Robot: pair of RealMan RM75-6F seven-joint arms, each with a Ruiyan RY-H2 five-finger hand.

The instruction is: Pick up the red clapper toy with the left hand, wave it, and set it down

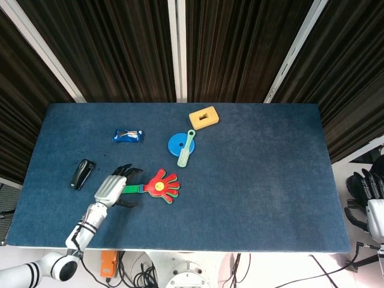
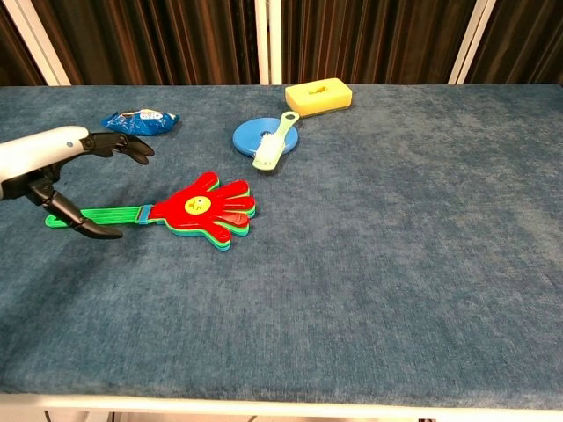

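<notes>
The red clapper toy (image 1: 161, 186) (image 2: 208, 207) lies flat on the blue table, its hand-shaped head to the right and its green handle (image 2: 113, 214) running left. My left hand (image 1: 113, 188) (image 2: 54, 167) hovers over the handle's left end, fingers spread apart, thumb below the handle and the other fingers above it, holding nothing. Whether it touches the handle is unclear. My right hand (image 1: 371, 198) hangs off the table's right edge, fingers loosely curled, holding nothing; the chest view does not show it.
A black stapler (image 1: 81, 173) lies left of the left hand. A blue snack packet (image 1: 128, 136) (image 2: 139, 120), a blue disc with a pale green brush (image 1: 182, 146) (image 2: 268, 139) and a yellow sponge block (image 1: 203, 117) (image 2: 318, 96) lie farther back.
</notes>
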